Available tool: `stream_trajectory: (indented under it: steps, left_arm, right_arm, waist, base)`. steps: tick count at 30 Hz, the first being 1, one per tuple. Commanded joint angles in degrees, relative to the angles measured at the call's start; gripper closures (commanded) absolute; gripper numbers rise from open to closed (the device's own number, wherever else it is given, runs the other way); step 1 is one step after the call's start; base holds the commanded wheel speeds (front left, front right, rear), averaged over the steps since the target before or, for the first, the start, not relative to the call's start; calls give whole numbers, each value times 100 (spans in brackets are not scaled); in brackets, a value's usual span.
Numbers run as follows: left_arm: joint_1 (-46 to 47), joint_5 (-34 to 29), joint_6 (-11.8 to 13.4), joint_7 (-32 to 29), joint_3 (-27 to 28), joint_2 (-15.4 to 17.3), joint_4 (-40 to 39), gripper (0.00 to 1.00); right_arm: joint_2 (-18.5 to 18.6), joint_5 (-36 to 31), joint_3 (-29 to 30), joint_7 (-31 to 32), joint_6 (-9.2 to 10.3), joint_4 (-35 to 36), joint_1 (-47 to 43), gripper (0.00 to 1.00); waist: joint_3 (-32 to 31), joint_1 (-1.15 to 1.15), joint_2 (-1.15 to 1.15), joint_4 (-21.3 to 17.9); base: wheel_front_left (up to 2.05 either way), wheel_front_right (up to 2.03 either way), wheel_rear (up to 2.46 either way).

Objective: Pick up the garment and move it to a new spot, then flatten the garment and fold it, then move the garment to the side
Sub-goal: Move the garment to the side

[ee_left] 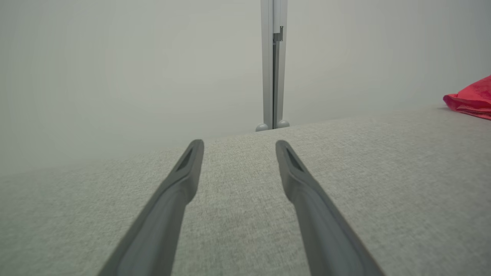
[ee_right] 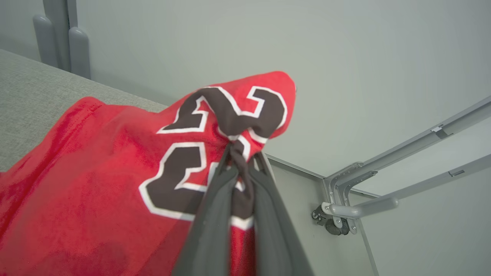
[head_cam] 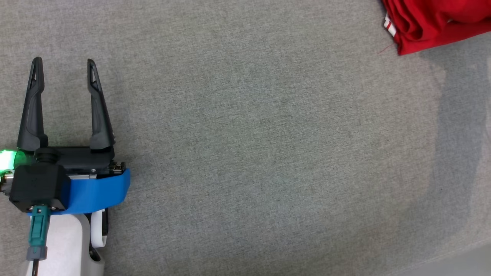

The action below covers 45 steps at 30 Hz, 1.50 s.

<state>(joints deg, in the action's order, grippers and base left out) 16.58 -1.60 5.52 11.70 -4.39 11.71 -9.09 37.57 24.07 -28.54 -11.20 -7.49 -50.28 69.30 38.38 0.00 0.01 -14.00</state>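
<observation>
The right end effector [ee_right: 241, 153] is closing its two dark fingers tightly on a fold of the garment [ee_right: 96, 172]. The pinched cloth is standing up in a peak above the fingertips, and the rest is falling away to the left and down onto the desk [ee_right: 27, 88], close to its far edge.

The garment is red, with large dark numerals that are having a white outline; the folds are bending the numerals, so I cannot read them. In the head view the garment [head_cam: 433, 23] is lying bunched at the far right of the desk [head_cam: 249, 153], and a small white label [head_cam: 388, 25] is showing at its left border.

The left end effector [head_cam: 64, 61] is staying wide open, holding nothing, over the bare grey fabric at the left side, well apart from the garment [ee_left: 470, 97].
</observation>
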Motion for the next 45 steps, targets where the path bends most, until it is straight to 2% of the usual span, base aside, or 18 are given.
stream_trajectory:
  steps: [1,2,3,4,5,11,15,21,30,37,45]
  left_arm:
    - [49,-4,16,-4,10,24,-5,0]
    - [48,6,21,3,9,26,-1,0]
    - [43,16,30,10,10,28,7,0]
    - [43,28,40,18,4,21,15,0]
    - [39,36,54,27,2,12,26,0]
    - [-41,140,109,137,3,-59,163,0]
    - [-188,241,155,224,26,-131,378,0]
    - [-545,442,200,313,122,-205,720,0]
    - [-1144,672,215,349,248,-270,1127,0]
    - [-1458,772,126,354,241,-359,1337,0]
    - [-1764,791,31,356,218,-366,1614,0]
  right_arm:
    - [-56,-4,-37,5,-1,-201,210,100]
    - [-79,-52,-86,22,-1,-330,277,100]
    - [-120,-72,-118,-1,-1,-442,363,71]
    - [-137,-85,-130,-34,-1,-558,434,31]
    - [-141,-123,-156,-28,-1,-697,487,0]
    - [-138,-371,-8,-305,-1,-1323,701,0]
    - [-264,-484,125,-394,-1,-1357,487,0]
    - [-563,-510,675,-404,-1,-327,-217,0]
    - [-1549,-775,1372,-408,-1,1312,-1977,0]
    - [-2215,-932,1800,-407,-1,2081,-3523,0]
    - [-2682,-1121,2153,-408,-1,2629,-4977,0]
  waist:
    - [33,0,-1,35]
    - [46,0,-1,56]
    - [53,0,-1,75]
    - [60,0,-1,97]
    - [57,0,-1,118]
    - [-131,0,-1,268]
    - [-455,0,-1,371]
    - [-1060,0,-1,542]
    - [-1895,0,-1,799]
    - [-2439,0,-1,1060]
    - [-2952,0,-1,1251]
  base:
    - [0,0,0]
    - [0,0,0]
    - [0,0,0]
    - [0,0,0]
    - [0,0,0]
    - [0,0,0]
    - [0,0,0]
    - [0,0,0]
    - [0,0,0]
    - [0,0,0]
    - [0,0,0]
